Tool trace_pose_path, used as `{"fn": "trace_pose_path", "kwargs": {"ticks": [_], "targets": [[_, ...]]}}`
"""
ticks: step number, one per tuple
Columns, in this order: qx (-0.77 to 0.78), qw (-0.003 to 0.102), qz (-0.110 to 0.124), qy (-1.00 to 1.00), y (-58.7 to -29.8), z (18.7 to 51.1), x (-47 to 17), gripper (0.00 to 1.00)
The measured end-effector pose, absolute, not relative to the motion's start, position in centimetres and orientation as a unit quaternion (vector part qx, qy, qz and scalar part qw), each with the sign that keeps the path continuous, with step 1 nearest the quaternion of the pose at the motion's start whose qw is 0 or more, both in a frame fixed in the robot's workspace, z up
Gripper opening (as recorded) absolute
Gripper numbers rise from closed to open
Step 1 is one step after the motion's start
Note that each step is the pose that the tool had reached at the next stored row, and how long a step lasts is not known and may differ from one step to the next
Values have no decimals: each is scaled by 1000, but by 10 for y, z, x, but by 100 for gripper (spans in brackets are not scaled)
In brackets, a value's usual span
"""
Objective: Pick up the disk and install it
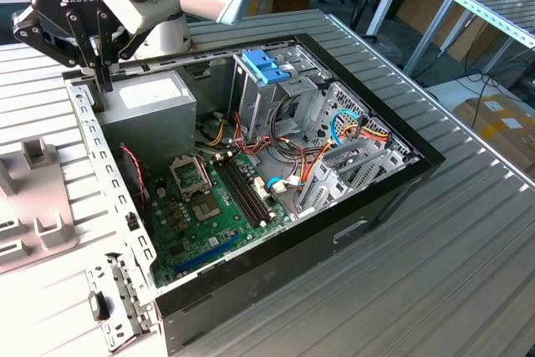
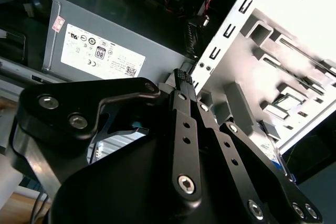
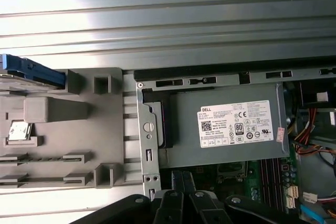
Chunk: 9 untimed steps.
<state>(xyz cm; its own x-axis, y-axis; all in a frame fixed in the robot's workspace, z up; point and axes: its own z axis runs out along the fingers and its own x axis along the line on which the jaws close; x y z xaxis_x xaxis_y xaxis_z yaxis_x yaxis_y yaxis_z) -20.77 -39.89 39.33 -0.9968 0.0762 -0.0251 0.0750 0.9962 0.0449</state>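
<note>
Now, tool (image 1: 106, 83) pressed together, empty, at the grey power supply (image 1: 150, 104) edge

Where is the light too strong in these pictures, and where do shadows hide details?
In the second wrist view, the grey fixture is washed out almost to white; in the first wrist view, the ribbed table shows bright reflected bands; in the exterior view, the computer case is dim inside beside the power supply.
</note>
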Motion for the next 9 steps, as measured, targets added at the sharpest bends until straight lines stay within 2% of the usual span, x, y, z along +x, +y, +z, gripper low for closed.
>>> {"fn": "trace_pose_path", "kwargs": {"ticks": [9], "targets": [[38, 13, 22, 999, -399, 393, -212, 11]]}}
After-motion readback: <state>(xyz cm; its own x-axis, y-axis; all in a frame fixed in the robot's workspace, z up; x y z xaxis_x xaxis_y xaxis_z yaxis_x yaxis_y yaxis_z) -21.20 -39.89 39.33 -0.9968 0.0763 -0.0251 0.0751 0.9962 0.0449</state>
